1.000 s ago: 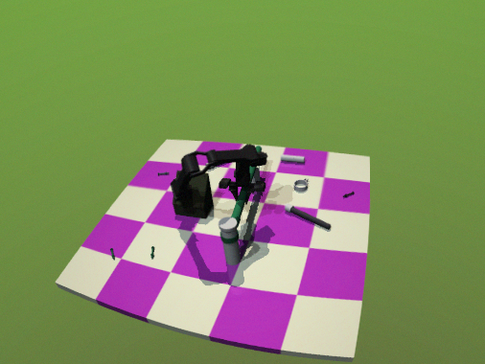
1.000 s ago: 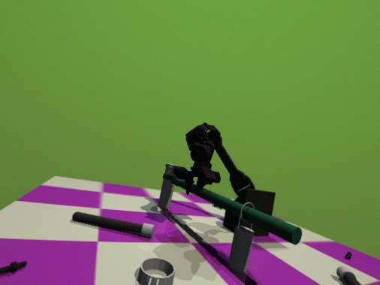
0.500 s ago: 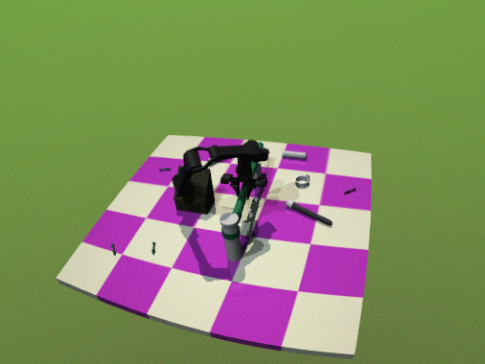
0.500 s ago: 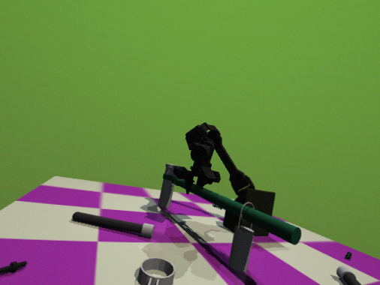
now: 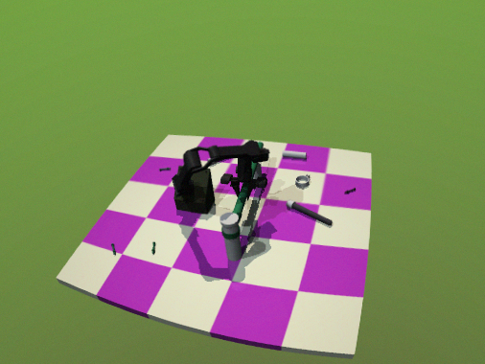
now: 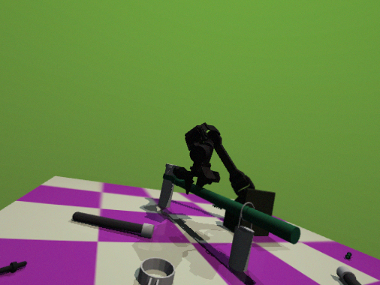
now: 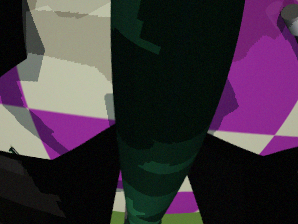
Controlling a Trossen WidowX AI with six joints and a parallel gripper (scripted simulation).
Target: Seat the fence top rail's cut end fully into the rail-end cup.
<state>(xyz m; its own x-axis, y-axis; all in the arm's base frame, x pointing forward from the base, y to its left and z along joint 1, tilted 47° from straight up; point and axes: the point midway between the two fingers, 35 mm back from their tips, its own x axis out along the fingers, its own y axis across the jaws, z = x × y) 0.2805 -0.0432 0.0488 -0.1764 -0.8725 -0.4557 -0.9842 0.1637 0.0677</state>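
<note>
The green rail (image 5: 241, 200) (image 6: 225, 205) (image 7: 167, 85) slopes gently from the big post through the wire loop (image 6: 248, 203) on the small post (image 6: 241, 249); its free end sticks out well past that loop. The big grey post (image 5: 234, 250) (image 6: 165, 195) stands upright with a pale cap (image 5: 229, 218). A green brace band (image 5: 231, 235) sits a little below the cap. The rail's cut end reaches the post at band height; the end cup cannot be made out, so its seating cannot be judged. My gripper (image 5: 243, 193) (image 6: 193, 189) (image 7: 150, 129) is shut on the rail, between the posts and nearer the big one.
A dark tube with a pale end (image 5: 311, 214) (image 6: 109, 223) lies beside the fence. A grey ring clamp (image 5: 302, 178) (image 6: 158, 269) and a light grey tube (image 5: 294, 155) lie on the same side. Small bolts lie around the checkered board (image 5: 331, 268). The arm's base (image 5: 194, 192) stands on the opposite side.
</note>
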